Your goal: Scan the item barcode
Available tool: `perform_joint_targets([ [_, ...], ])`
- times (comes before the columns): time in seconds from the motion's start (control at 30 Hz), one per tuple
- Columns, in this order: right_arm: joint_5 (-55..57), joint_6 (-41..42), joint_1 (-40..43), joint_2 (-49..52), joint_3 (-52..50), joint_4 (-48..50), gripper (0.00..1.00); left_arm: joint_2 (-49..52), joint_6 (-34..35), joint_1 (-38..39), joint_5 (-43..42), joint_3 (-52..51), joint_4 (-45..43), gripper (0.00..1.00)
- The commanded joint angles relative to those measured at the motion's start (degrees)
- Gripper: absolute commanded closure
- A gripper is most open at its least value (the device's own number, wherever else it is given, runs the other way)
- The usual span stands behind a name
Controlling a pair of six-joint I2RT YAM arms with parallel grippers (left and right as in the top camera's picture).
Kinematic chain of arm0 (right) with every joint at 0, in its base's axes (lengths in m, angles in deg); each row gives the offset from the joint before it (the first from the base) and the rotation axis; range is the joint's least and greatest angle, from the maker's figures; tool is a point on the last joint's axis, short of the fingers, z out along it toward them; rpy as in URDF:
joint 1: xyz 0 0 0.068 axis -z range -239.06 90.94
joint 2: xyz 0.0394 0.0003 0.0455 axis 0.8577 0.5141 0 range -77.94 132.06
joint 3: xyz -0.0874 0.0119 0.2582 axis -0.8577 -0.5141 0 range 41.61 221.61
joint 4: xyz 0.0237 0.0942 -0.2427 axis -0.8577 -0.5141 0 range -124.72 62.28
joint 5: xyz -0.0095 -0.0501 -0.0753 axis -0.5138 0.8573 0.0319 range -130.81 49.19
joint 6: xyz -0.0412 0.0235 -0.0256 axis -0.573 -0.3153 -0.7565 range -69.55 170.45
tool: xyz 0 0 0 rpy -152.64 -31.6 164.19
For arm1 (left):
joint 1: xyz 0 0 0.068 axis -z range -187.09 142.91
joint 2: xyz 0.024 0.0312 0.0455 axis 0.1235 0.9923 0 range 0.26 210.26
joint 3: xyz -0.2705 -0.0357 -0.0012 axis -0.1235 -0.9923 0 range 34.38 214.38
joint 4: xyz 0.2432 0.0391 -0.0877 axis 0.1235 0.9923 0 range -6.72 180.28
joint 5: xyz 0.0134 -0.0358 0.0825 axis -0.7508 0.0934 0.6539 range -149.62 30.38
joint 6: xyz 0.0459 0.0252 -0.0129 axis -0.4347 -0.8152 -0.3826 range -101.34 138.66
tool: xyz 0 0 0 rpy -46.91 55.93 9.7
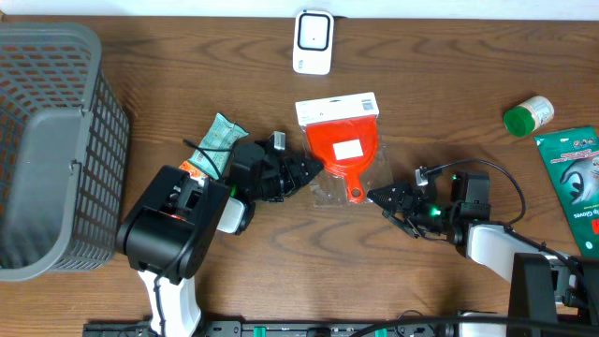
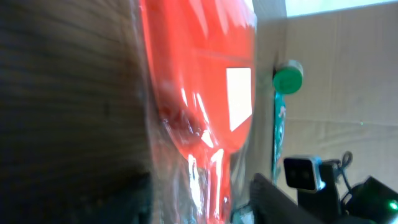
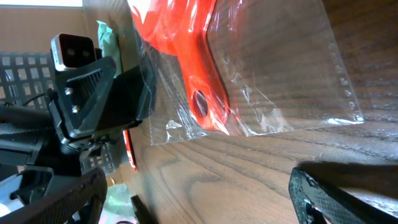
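Note:
The item is a red plastic scoop (image 1: pixel 342 145) sealed in a clear bag, with a white card header and a white label (image 1: pixel 348 149), lying flat mid-table. A white scanner (image 1: pixel 313 41) stands at the back edge. My left gripper (image 1: pixel 316 168) sits at the bag's left edge. In the left wrist view the scoop (image 2: pixel 199 81) fills the frame and the bag lies between the parted fingers of the left gripper (image 2: pixel 199 208). My right gripper (image 1: pixel 376 197) is open just right of the scoop's handle (image 3: pixel 202 102), with only bare wood between its fingers (image 3: pixel 323 199).
A grey mesh basket (image 1: pixel 47 140) fills the left side. A green snack packet (image 1: pixel 217 136) lies beside the left arm. A green-capped bottle (image 1: pixel 527 116) and a green flat package (image 1: pixel 573 178) sit at the right edge.

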Motion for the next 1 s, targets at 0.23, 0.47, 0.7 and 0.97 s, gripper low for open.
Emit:
perform_joint_targets([
  [0.23, 11.76, 0.33, -0.35, 2.34, -2.8, -1.29, 0.04, 1.27, -1.9, 2.95, 0.39, -0.79, 4.11, 0.46],
  [0.47, 11.78, 0.31, -0.35, 2.34, -2.8, -1.27, 0.04, 1.27, -1.88, 8.33, 0.59, -0.79, 5.4, 0.47],
  [0.7, 11.76, 0.26, -0.35, 2.34, -2.8, -1.29, 0.04, 1.25, -1.88, 8.68, 1.81, -0.79, 5.4, 0.93],
  [0.97, 11.76, 0.26, -0.35, 2.34, -2.8, -1.29, 0.05, 1.25, -1.81, 8.68, -0.28, -0.76, 0.83, 0.93],
])
